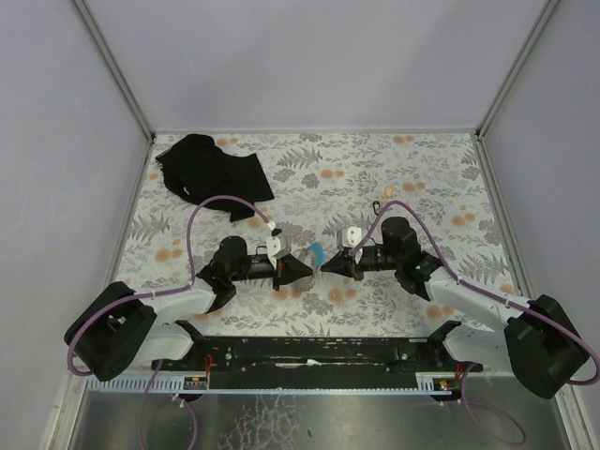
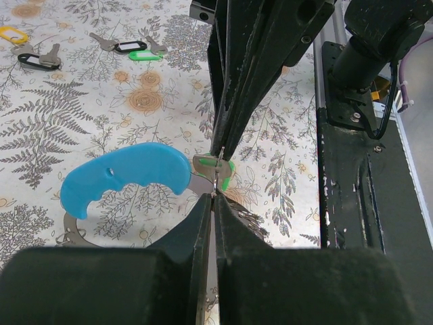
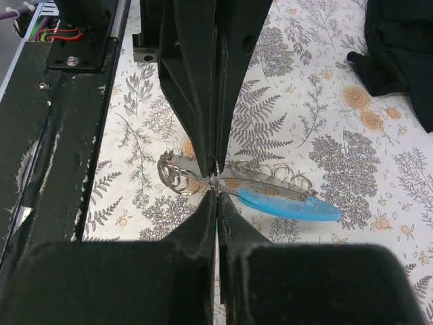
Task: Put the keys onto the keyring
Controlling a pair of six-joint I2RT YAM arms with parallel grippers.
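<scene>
Both left fingers point(image 2: 193, 229) and right fingers point(image 3: 197, 225) are pressed closed, tips meeting beside the blue keyring point(image 2: 125, 177); we cannot tell whether either holds the half-hidden green-tagged key point(image 2: 227, 169).

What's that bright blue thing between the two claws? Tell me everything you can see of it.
The keyring is a bright light-blue curved band, plastic by its look, with one edge smooth and the other wavy. Grey metal wire shows at both ends. It sits tilted over the flowered table. The shut left gripper and right gripper meet tip to tip at its metal end, beside a green-tagged key; which one pinches it is unclear.
</scene>
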